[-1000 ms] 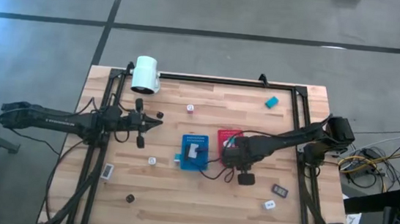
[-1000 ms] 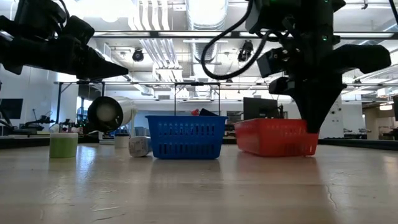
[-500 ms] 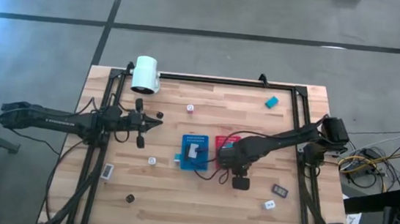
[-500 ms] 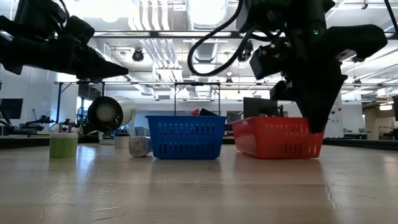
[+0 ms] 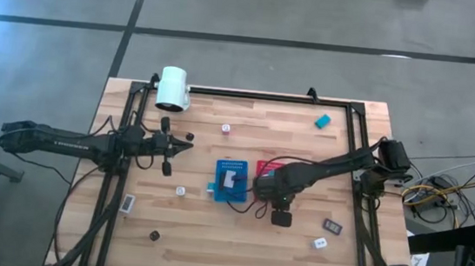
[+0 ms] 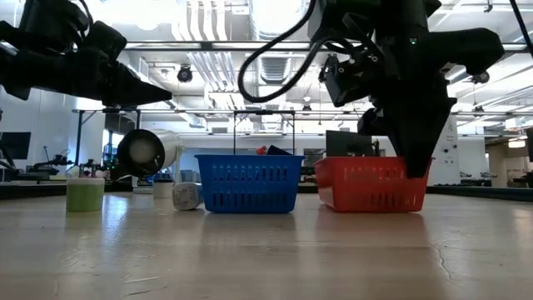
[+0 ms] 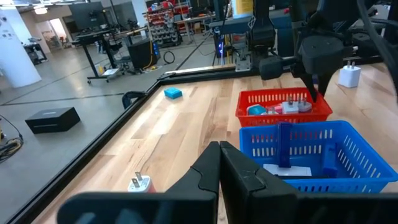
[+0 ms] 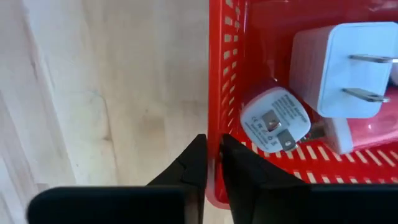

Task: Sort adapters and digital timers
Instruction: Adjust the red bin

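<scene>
red basket [image 8: 219, 112] wall between gripper [image 8: 212, 163] fingers (blocking)

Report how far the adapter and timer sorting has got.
Done: white adapters lie in the red basket, and the blue basket holds items too.
In hand: nothing visible. The right gripper straddles the red basket's wall, jaws barely apart; the left gripper waits shut, away from the baskets.
Left: a teal timer, a dark timer and small white adapters lie loose on the table.

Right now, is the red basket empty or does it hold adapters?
Not empty. The right wrist view shows two white adapters lying inside the red basket, prongs visible.
</scene>
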Robot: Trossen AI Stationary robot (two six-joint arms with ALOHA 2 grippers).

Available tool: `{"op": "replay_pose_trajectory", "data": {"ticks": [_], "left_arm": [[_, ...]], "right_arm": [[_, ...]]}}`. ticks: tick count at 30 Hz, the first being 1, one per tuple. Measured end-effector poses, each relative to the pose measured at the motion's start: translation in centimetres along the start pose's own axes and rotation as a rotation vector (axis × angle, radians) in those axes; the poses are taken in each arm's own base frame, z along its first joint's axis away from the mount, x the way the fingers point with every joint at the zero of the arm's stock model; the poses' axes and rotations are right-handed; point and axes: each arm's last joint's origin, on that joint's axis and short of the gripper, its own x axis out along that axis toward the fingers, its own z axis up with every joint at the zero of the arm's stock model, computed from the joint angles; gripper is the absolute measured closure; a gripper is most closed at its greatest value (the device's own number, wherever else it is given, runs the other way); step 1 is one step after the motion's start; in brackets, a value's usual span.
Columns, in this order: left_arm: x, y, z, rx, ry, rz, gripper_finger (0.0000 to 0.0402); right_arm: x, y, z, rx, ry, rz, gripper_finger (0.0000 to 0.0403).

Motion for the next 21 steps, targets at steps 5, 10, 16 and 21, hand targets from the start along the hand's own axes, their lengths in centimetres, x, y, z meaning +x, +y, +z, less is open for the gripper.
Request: {"op": "replay_pose_trajectory", "data": {"ticks": [5, 10, 16, 21], "left_arm": [[0.0, 0.0, 0.0, 0.000, 0.000, 0.000, 0.0390], [0.0, 0.0, 0.0, 0.000, 0.000, 0.000, 0.0390], [0.0, 0.0, 0.0, 0.000, 0.000, 0.000, 0.0390], [0.0, 0.0, 0.0, 0.000, 0.000, 0.000, 0.0390]], "right_arm": [[-0.4, 0.3, 0.4, -0.019, -0.020, 0.015, 0.0322], [-0.4, 0.5, 0.3, -0.053, -0.004, 0.075, 0.0268], [-1.7, 0.5, 0.6, -0.100, 0.004, 0.145, 0.0222], [-4.1, 1.1, 0.9, -0.187, -0.033, 0.162, 0.0208]]}}
